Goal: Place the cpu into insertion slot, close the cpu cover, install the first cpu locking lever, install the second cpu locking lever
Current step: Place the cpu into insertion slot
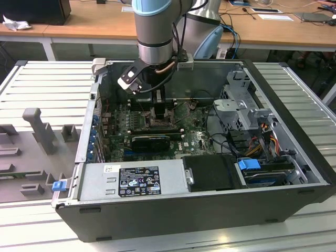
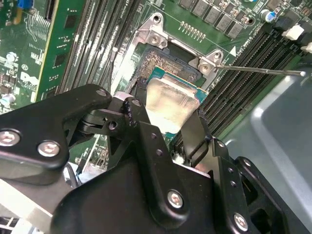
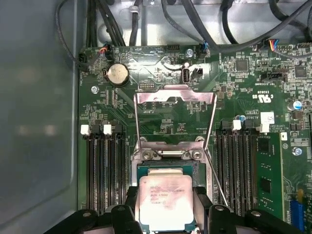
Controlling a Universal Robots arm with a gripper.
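Note:
The cpu (image 3: 165, 200), a flat square chip with a silvery top on a green edge, is pinched between my gripper's (image 3: 165, 210) two black fingers (image 2: 139, 114). It hangs just over the insertion slot (image 2: 157, 57), whose pale contact field shows beyond the chip's far edge. The cpu cover (image 3: 175, 95), a thin metal frame, stands raised open behind the slot. One thin wire locking lever (image 2: 263, 71) sticks out to the side, swung up (image 3: 218, 183). In the exterior view my gripper (image 1: 157, 102) reaches down into the open computer case over the motherboard.
Long black memory slots (image 3: 105, 170) flank the socket on both sides. A green expansion card (image 3: 270, 180) stands nearby, and cables (image 3: 195, 19) run along the case wall. A power supply (image 1: 131, 178) and drive cage (image 1: 247, 110) sit inside the case (image 1: 294, 126).

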